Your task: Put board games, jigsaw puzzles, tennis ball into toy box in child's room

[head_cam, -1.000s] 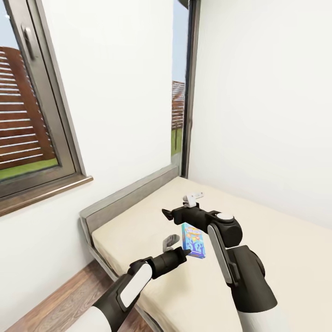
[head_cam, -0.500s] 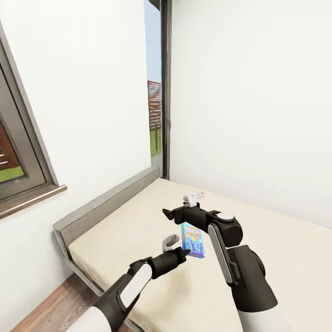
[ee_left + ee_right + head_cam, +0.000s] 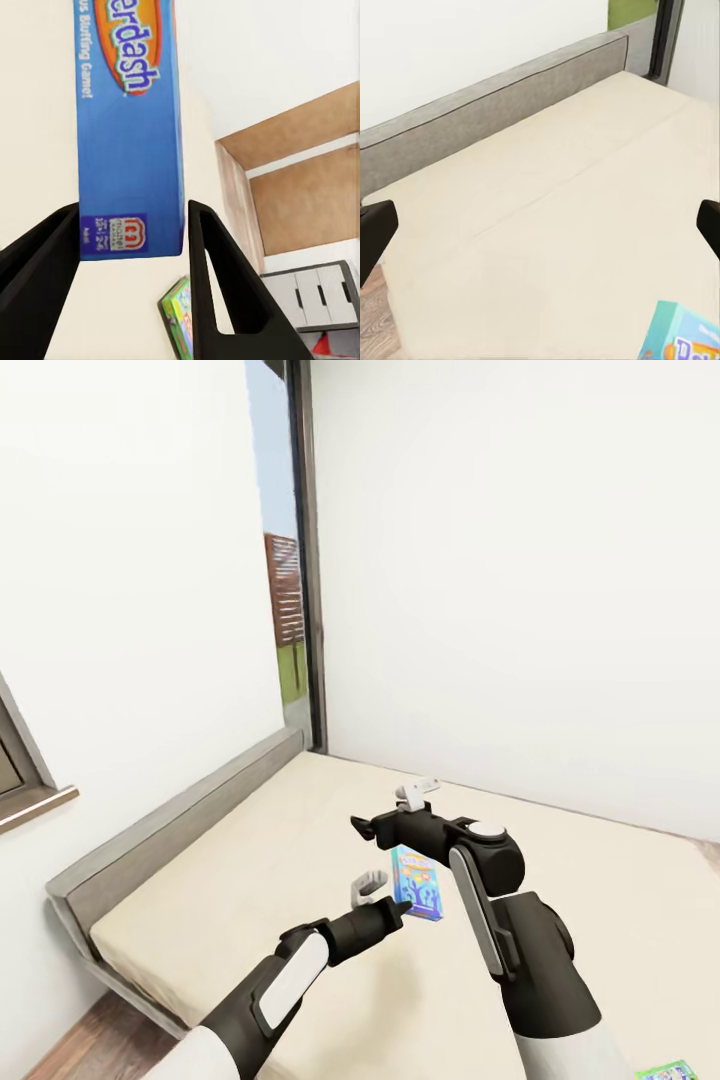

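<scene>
Left hand (image 3: 385,887) holding the blue board game (image 3: 418,881) above the bed (image 3: 250,860), right hand (image 3: 415,792) spread wide and empty; the view has swung right, revealing a second game (image 3: 668,1071) at near right.

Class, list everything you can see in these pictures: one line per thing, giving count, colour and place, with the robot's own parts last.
Blue board game box: one, blue, held in the left gripper above the bed.
Green board game box: one, green, lying on the bed near the right arm.
Bed: one, cream mattress, grey frame, in the room's corner.
Windows: two, dark frames, one beside the corner, one at the left edge.
Floor: brown wood, beside the bed.
Left gripper: black jaws shut on the blue box.
Right gripper: open, over the bed.
</scene>
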You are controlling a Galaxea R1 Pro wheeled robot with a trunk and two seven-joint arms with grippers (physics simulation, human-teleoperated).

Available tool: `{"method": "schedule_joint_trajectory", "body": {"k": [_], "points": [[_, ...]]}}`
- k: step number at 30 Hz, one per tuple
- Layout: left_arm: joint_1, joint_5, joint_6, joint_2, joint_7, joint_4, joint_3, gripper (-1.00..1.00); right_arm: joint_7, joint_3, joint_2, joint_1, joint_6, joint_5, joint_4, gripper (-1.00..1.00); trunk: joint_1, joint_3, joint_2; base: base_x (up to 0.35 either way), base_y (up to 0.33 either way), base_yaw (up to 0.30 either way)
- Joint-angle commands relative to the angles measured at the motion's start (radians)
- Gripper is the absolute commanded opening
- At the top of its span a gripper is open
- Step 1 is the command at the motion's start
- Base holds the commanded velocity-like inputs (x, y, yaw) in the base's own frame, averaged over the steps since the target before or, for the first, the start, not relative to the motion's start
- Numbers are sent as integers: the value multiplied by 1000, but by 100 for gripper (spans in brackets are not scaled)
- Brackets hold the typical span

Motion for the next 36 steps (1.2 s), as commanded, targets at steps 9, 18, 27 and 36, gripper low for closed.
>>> {"method": "schedule_joint_trajectory", "body": {"k": [9,18,27,36], "points": [[8,5,2,0,-1,-2,0,-100,3,0,0,-1,13,3,0,100,0,-1,-1,1,0,-293],[18,8,-41,1,-1,-1,0,-100,3,0,0,0,13,3,0,100,0,-1,-1,100,0,-202],[19,9,-43,1,-2,-1,0,-100,3,0,0,0,13,3,0,100,0,-1,-1,9,0,-143],[18,5,-33,1,11,0,1,-100,3,-7,0,0,13,3,0,100,0,-1,-1,0,0,-285]]}}
